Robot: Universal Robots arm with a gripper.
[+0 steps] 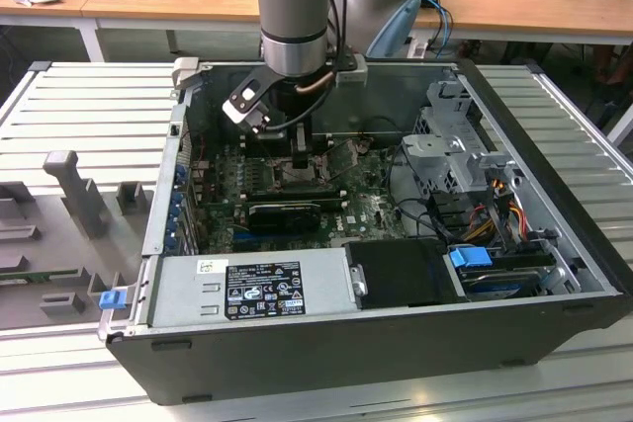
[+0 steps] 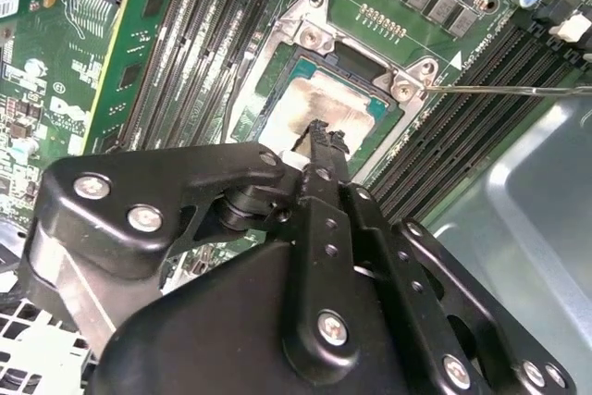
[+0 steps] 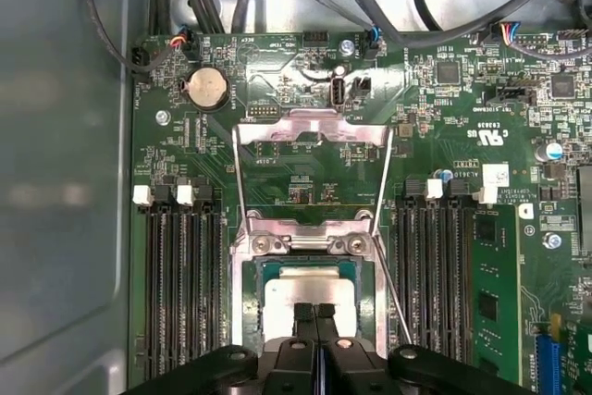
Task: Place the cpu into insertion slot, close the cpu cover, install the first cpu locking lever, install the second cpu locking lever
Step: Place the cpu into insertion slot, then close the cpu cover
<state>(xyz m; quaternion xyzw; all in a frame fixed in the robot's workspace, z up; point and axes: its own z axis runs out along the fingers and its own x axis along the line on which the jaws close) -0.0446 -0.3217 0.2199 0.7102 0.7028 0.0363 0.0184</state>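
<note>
The cpu [image 3: 289, 291], a pale silver square with dark smudges, lies flat inside the insertion slot [image 2: 298, 71] on the green board. My gripper [image 3: 314, 310] is closing, its two black fingertips [image 2: 321, 131] still slightly apart right over the chip's top; whether they touch it I cannot tell. The cpu cover [image 3: 310, 129], a thin silvery frame, looks swung up and open from its hinge at one side of the slot. A thin wire lever [image 2: 518, 90] sticks out loose beside the slot. In the exterior view the gripper [image 1: 302, 160] reaches down into the open computer case.
Rows of dark memory slots [image 3: 180, 293] flank the socket on both sides. A long black card [image 1: 287, 212], a grey power supply [image 1: 247, 289] and a metal drive cage [image 1: 455, 160] with cables surround the board. The case wall [image 3: 65, 182] stands close by.
</note>
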